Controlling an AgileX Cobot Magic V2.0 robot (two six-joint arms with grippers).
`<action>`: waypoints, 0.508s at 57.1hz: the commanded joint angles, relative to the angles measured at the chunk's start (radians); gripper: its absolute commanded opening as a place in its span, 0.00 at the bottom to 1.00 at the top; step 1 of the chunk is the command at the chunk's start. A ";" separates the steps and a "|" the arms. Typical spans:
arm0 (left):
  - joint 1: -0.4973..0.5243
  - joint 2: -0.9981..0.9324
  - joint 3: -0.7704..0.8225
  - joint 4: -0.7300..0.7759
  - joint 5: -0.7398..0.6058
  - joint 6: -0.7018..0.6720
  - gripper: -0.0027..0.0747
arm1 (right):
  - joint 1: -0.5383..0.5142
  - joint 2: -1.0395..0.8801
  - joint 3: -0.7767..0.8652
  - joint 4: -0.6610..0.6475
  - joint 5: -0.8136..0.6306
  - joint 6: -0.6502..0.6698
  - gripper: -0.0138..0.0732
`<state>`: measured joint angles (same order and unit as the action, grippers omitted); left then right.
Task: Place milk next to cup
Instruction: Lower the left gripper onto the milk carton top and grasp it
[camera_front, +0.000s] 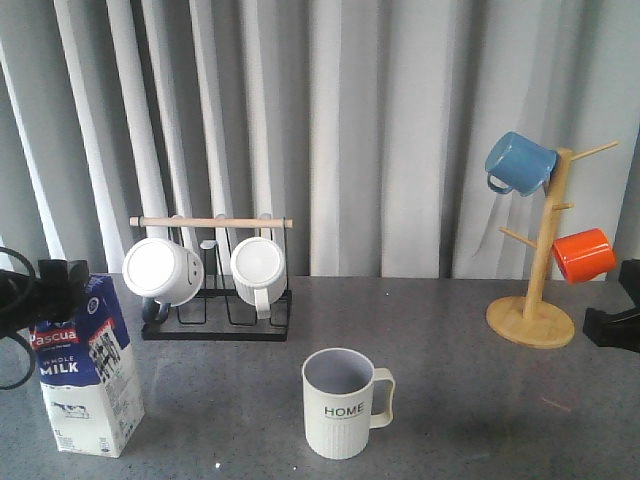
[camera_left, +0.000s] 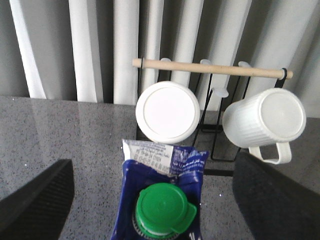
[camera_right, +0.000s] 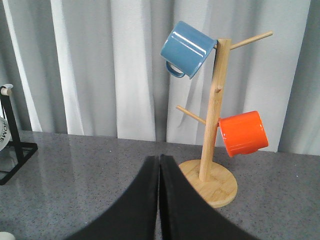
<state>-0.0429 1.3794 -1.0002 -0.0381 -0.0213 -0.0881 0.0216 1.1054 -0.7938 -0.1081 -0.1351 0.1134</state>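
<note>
The milk (camera_front: 85, 380), a blue-and-white carton with a green cap (camera_left: 164, 207), stands upright near the table's front left corner. My left gripper (camera_left: 152, 162) is open and straddles the carton's top, one dark finger (camera_left: 37, 200) on each side with a clear gap to the carton. In the front view this gripper (camera_front: 50, 285) partly hides the carton's top. The cup (camera_front: 345, 405), a ribbed pale mug marked HOME, stands at the front centre, well right of the milk. My right gripper (camera_right: 160, 160) is shut on nothing, at the far right (camera_front: 615, 320).
A black wire rack (camera_front: 215, 325) with a wooden bar holds two white mugs (camera_front: 163, 270) (camera_front: 260, 268) behind the milk. A wooden mug tree (camera_front: 540, 320) at the back right carries a blue mug (camera_front: 518, 162) and an orange mug (camera_front: 583, 255). Curtains close off the back.
</note>
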 joint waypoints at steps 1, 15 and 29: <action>-0.011 -0.008 -0.034 -0.004 -0.045 -0.012 0.84 | -0.004 -0.012 -0.032 0.000 -0.073 -0.003 0.15; -0.011 0.018 -0.034 -0.004 -0.040 -0.012 0.84 | -0.004 -0.012 -0.032 0.000 -0.073 -0.003 0.15; -0.011 0.050 -0.031 -0.004 -0.041 -0.012 0.81 | -0.004 -0.012 -0.032 0.000 -0.073 -0.003 0.15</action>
<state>-0.0429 1.4466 -1.0002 -0.0381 0.0000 -0.0889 0.0216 1.1054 -0.7938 -0.1081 -0.1351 0.1134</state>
